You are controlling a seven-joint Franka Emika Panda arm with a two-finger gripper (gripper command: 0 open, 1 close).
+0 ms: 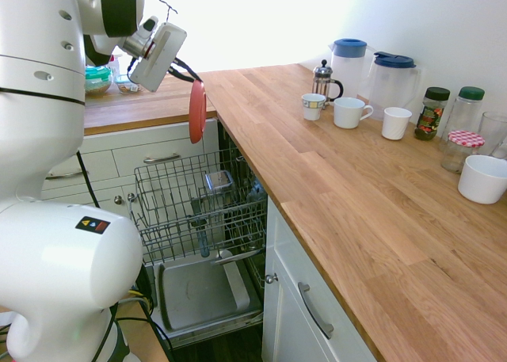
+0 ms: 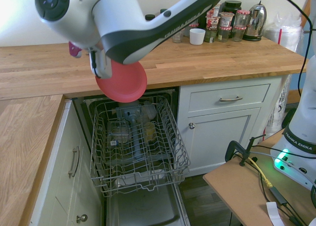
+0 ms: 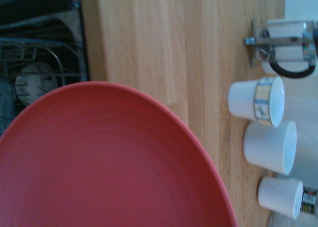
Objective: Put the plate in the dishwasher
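The gripper is pinching the plate by its rim, on edge above the far end of the dishwasher rack, so it's mid-carry and next needs lowering into 1 slot.

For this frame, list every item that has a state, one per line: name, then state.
plate: held on edge, in the air above the rack, not yet loaded
end effector: shut on the plate's rim
dishwasher: door folded down, open
rack: pulled out over the door, holding a few items
French press: upright on the counter
checked-lid jar: lid on
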